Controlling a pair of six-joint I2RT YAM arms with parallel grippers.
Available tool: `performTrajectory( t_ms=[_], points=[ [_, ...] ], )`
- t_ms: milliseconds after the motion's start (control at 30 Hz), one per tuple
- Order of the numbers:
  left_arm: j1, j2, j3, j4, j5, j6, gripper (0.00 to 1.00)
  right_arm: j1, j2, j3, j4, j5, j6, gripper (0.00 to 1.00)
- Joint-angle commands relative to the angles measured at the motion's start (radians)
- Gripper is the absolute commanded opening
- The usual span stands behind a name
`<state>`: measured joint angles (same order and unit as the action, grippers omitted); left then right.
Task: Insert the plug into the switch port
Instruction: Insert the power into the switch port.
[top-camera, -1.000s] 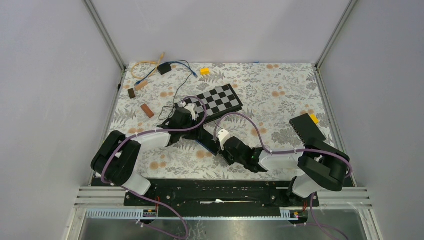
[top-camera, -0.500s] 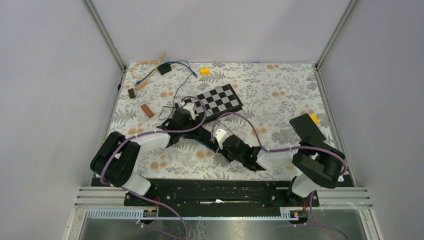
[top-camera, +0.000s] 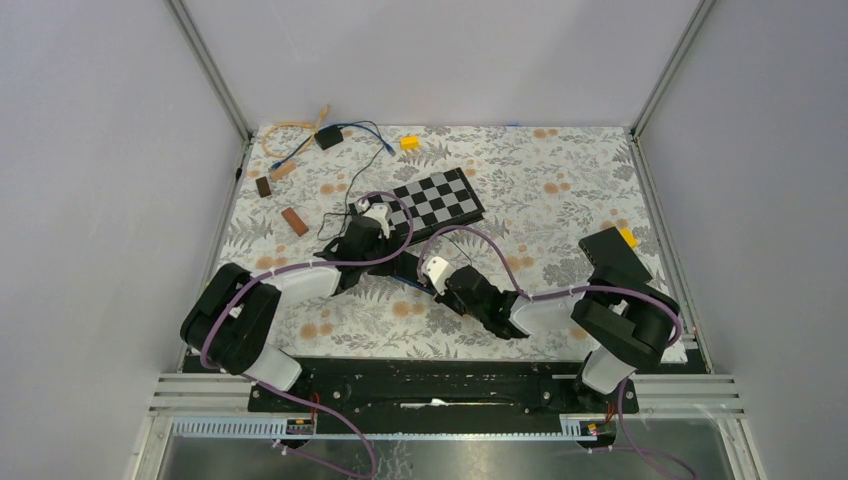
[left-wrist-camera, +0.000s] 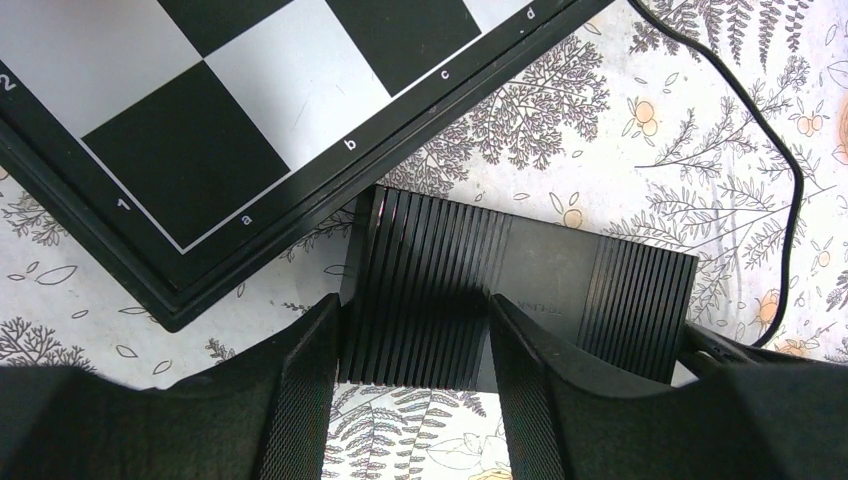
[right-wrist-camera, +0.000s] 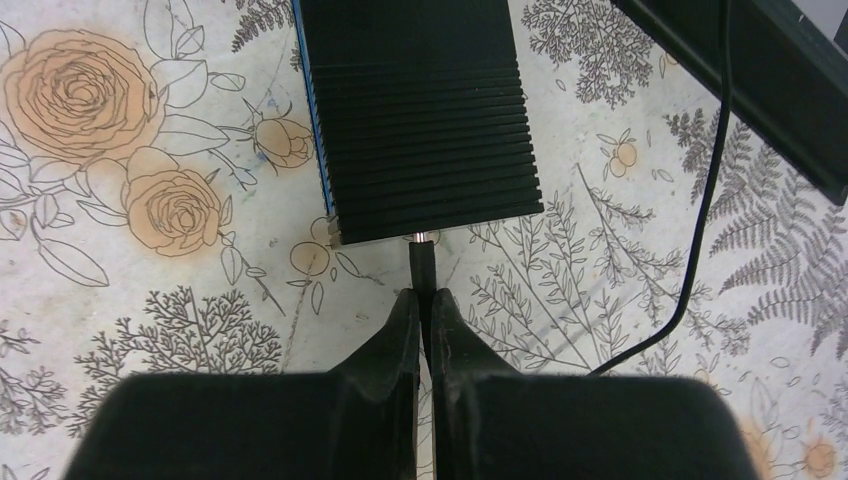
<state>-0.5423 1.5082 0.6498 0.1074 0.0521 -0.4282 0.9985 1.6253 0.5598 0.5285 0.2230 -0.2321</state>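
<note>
A: While we hold the left gripper (left-wrist-camera: 415, 335) half spread over the switch (left-wrist-camera: 560, 285), one finger at its end edge just beside the chessboard (left-wrist-camera: 230, 90) and the other on the ribbed top, we can't tell if it's bearing down.

B: Agreed. The switch lies flat on the floral mat (top-camera: 560, 190) between our two arms, with its long axis running from left claw to right claw.

A: Right gripper (right-wrist-camera: 424, 300) is pressed together on the plug (right-wrist-camera: 422, 262). The plug points straight ahead of the fingers, in line with that axis, tip at the switch's near end face.

B: A bit of its silver tip shows at the face, so we judge it not fully seated. The cable (right-wrist-camera: 715, 150) loops off to the right, out of the path.

A: Then the right arm is nearer and it's our mover. We push straight along the axis while the left braces.
</note>
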Motion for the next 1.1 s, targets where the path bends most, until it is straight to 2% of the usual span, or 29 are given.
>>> performTrajectory(
  t_ms=[0, 200, 733, 1067],
  points=[
    [-0.103, 0.027, -0.03, -0.077, 0.268, -0.027, 0.55, -0.005, 0.031, 0.063, 0.287, -0.106, -0.096, 0.0],
    [-0.105, 0.027, -0.018, -0.074, 0.268, -0.02, 0.55, -0.007, 0.027, 0.073, 0.273, -0.195, -0.166, 0.0],
    [-0.134, 0.023, -0.005, -0.05, 0.32, -0.007, 0.55, -0.01, 0.047, 0.221, 0.139, -0.206, -0.187, 0.0],
    [-0.145, 0.024, -0.002, -0.047, 0.325, 0.002, 0.55, -0.01, 0.069, 0.26, 0.137, -0.221, -0.231, 0.0]
  ],
)
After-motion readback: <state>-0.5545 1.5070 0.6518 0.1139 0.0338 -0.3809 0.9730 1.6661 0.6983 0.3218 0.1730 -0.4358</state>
